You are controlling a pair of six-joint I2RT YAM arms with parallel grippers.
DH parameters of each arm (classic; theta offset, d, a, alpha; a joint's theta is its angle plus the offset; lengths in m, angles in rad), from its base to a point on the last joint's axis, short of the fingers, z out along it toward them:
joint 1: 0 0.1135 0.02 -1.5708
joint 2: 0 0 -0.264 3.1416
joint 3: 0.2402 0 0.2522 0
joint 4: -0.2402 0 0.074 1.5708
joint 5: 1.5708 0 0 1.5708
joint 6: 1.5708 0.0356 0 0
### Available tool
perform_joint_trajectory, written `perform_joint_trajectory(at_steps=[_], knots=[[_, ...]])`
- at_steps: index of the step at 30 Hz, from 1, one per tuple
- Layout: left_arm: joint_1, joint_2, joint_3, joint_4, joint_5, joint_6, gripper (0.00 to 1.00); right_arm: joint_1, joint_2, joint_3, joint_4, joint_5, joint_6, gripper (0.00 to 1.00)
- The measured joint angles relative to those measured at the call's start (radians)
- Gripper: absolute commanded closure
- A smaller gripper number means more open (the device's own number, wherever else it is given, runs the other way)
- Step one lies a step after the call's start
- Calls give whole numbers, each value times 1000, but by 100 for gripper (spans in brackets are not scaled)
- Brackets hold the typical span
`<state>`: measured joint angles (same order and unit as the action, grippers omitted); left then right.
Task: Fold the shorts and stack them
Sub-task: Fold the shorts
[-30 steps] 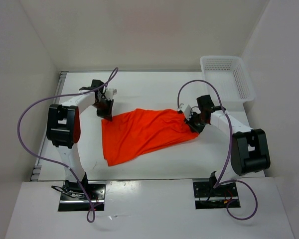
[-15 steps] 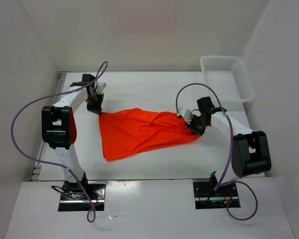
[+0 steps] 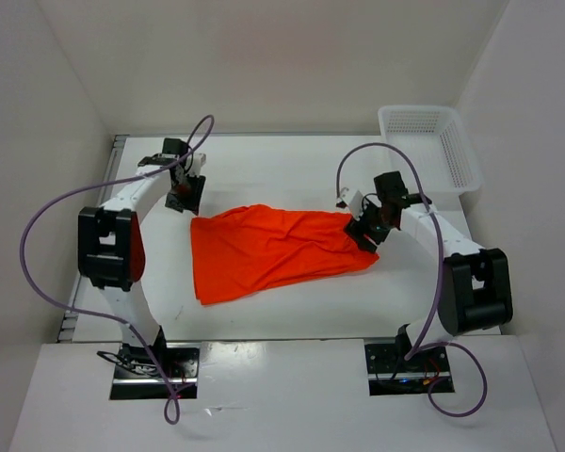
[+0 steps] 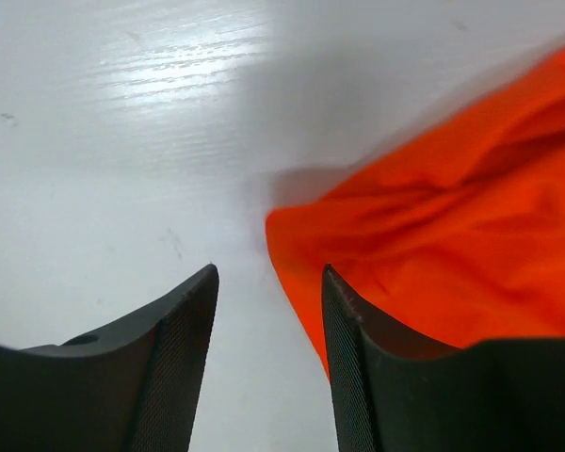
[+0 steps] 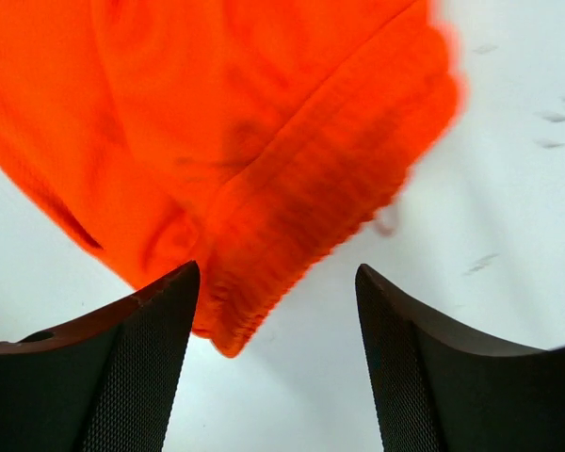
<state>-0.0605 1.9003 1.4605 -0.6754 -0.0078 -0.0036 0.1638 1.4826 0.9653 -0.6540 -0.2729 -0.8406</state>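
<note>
One pair of orange shorts (image 3: 273,250) lies between two claws; left claw (image 3: 183,197) and right claw (image 3: 363,234) are both spread, one at each end.

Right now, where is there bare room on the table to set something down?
Bare table runs along the far side, behind the shorts, from the left end effector to the basket. A narrower strip lies between the shorts and the arm bases. Crowded: both ends of the shorts, beside the right end effector and the left one.

Plain orange-red shorts (image 3: 273,250) — white mesh basket (image 3: 464,155).
</note>
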Motion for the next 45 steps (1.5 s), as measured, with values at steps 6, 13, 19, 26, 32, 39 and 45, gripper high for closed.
perform_joint_trajectory(at_steps=[6,13,19,26,32,39,45], knots=[[-134,-330,-101,-29,-54,0,43,0,-3,135,0,-34,130,27],[-445,-537,-449,-142,-39,2,39,5,-16,145,4,-117,216,48],[-532,-507,-560,-158,-35,0,38,154,-27,107,7,-142,142,51],[-537,-447,-670,-42,-115,1,38,292,-2,-21,79,-79,76,74],[-416,-398,-671,-6,-136,-2,38,341,72,-99,174,48,57,88],[-211,-238,-500,-1,-153,-1,39,330,159,-74,365,171,83,89],[-146,-141,-376,73,-235,1,39,293,270,55,423,237,92,80]])
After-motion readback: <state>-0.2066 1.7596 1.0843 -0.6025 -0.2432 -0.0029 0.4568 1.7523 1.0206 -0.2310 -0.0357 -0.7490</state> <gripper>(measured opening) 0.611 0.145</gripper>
